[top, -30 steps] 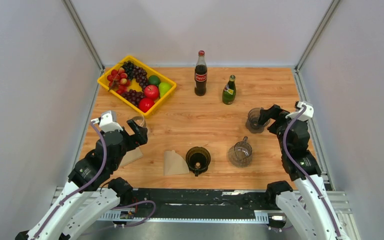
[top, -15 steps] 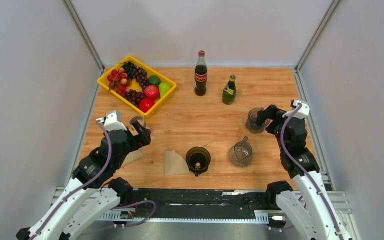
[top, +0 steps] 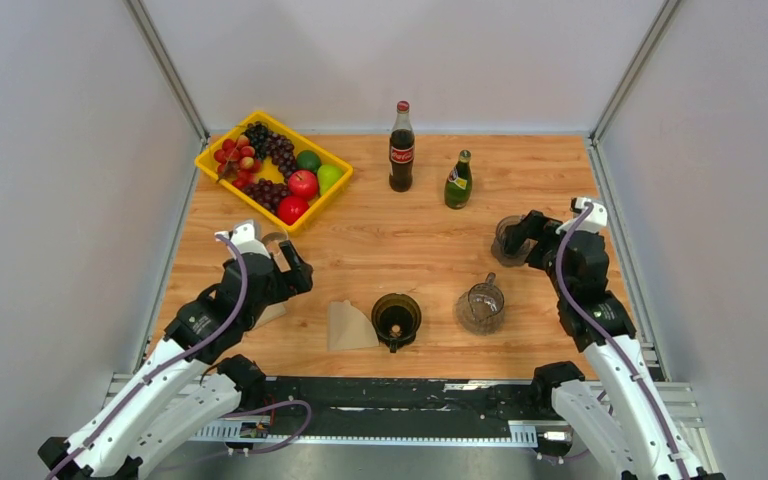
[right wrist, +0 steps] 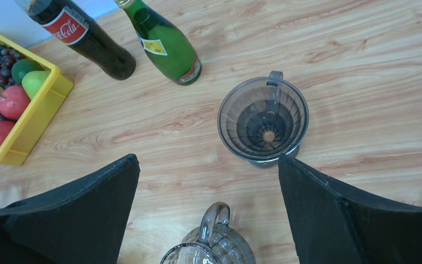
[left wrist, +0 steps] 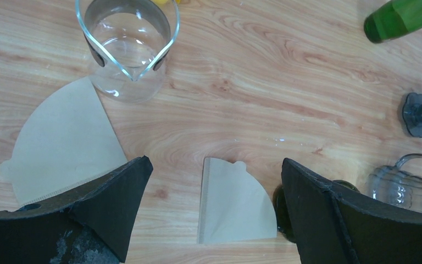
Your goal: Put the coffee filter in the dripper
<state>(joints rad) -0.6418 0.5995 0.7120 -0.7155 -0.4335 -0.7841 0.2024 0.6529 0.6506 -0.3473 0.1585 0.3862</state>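
Black L end effector (left wrist: 214,165) wide apart, empty, near filter (left wrist: 233,203); R end effector (right wrist: 207,159) likewise, near dripper (right wrist: 264,118).

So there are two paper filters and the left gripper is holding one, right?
No, the left gripper is open, holding nothing. In the left wrist view one coffee filter lies flat on the table below it, the second filter beside the glass carafe.

Holds two filters (top: 350,326) (left wrist: 60,143), two bottles (top: 401,150) (top: 458,182), two drippers (top: 384,312) (top: 508,240), one clear handled cup (top: 480,308), one glass jug (left wrist: 126,55), one tray (top: 326,203) with two red apples (top: 302,183) (top: 292,208), two green fruits (top: 308,160) (top: 329,177).
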